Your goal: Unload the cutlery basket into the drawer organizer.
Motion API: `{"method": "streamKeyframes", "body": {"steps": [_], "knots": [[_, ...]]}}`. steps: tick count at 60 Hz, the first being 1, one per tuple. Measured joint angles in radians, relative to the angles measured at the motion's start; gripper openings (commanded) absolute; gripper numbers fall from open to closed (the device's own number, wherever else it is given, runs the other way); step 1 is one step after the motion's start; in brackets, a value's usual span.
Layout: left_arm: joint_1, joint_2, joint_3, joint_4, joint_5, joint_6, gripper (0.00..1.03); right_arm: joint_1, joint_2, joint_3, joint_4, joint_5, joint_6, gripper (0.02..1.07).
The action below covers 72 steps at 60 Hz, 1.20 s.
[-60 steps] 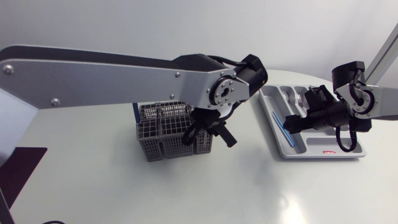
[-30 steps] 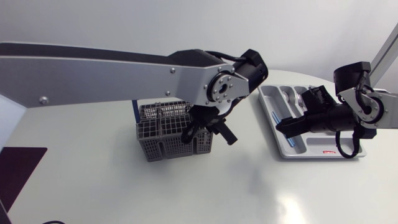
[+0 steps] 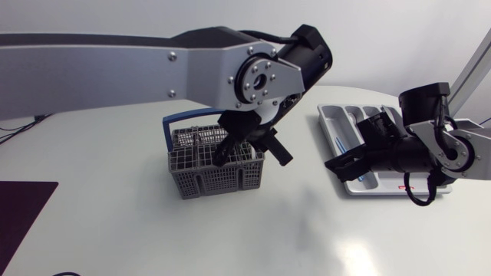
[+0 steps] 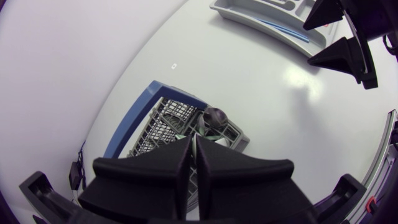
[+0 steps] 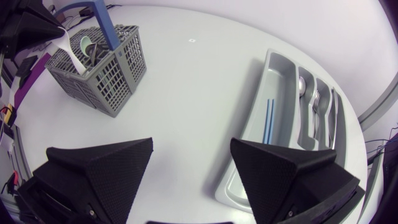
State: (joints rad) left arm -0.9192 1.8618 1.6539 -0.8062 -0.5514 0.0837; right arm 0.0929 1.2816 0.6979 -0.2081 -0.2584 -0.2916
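Observation:
The grey wire cutlery basket (image 3: 207,172) with a blue handle (image 3: 178,119) stands mid-table. My left gripper (image 3: 245,153) hangs over its right half, shut on the white handle of a utensil (image 5: 68,53) whose lower end is still in the basket (image 5: 102,81). In the left wrist view the fingers (image 4: 155,174) are pressed together above the basket (image 4: 158,124), with a dark round spoon head (image 4: 214,116) beside them. My right gripper (image 3: 347,149) is open and empty over the left rim of the grey drawer organizer (image 3: 399,188).
The organizer (image 5: 245,168) holds blue sticks (image 5: 268,121) in its long compartment, a spoon (image 5: 301,87) and forks (image 5: 318,102) in others. More cutlery stays in the basket. Bare white table lies between basket and organizer.
The left arm has lifted and swung upward while its gripper stays shut over the basket. My right gripper has moved left and toward the front, off the middle of the organizer.

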Motion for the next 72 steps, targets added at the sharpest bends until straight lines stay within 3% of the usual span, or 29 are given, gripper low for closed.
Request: {"method": "streamKeyframes", "body": {"steps": [24, 41, 49, 61, 72], "knots": [[-0.023, -0.082, 0.0, -0.027, -0.008, 0.015, 0.03, 0.073, -0.072, -0.031, 0.018, -0.002, 0.003, 0.92], [-0.026, -0.163, 0.0, -0.042, 0.009, 0.022, 0.03, 0.146, -0.257, -0.114, 0.056, -0.077, -0.001, 0.92], [-0.019, -0.206, 0.0, -0.042, 0.122, 0.021, 0.03, 0.185, -0.356, -0.146, 0.056, -0.105, -0.001, 0.92], [0.07, -0.233, -0.004, -0.025, 0.418, 0.021, 0.03, 0.261, -0.438, -0.162, 0.058, -0.114, -0.005, 0.91], [0.127, -0.233, -0.053, 0.005, 0.575, 0.021, 0.03, 0.312, -0.468, -0.174, 0.063, -0.112, -0.005, 0.91]]}}
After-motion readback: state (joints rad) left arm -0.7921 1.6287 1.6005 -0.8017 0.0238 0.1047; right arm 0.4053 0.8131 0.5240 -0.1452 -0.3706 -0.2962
